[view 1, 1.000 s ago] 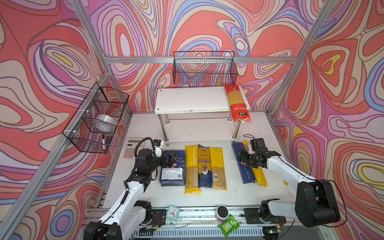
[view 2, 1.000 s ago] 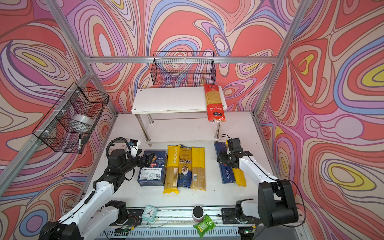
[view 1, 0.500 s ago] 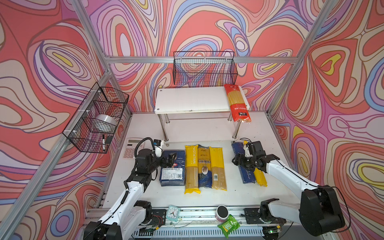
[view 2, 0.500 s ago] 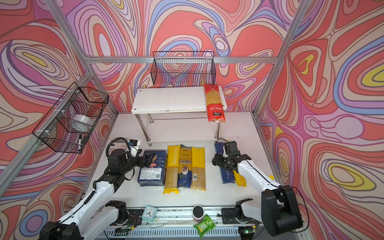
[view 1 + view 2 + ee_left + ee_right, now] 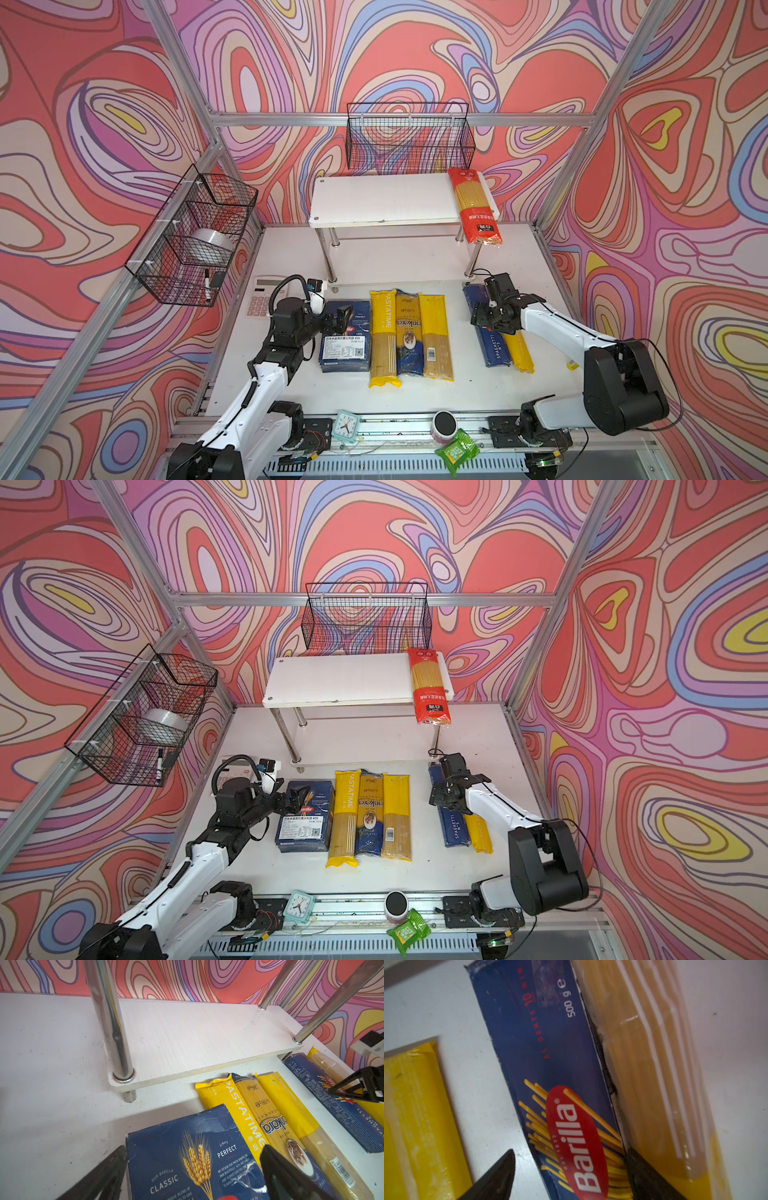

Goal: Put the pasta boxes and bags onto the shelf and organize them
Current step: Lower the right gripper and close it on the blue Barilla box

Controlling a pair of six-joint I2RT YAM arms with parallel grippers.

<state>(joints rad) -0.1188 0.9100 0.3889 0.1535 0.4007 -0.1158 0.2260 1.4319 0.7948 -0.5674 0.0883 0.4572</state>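
One target — Barilla spaghetti box (image 5: 539, 1043) on the table (image 5: 457, 395), against a yellow-and-clear bag (image 5: 643, 1064). Right gripper (image 5: 570, 1151) spread astride it, empty. Seat one finger (image 5: 648, 1174) in the seam by the bag — close squarely.

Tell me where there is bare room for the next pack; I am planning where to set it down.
Free: the shelf's top board left of the red-and-clear bag, and its lower board. On the table, a bare strip runs between the three-bag row and the spaghetti box. Crowded: navy carton and those bags lie edge to edge.
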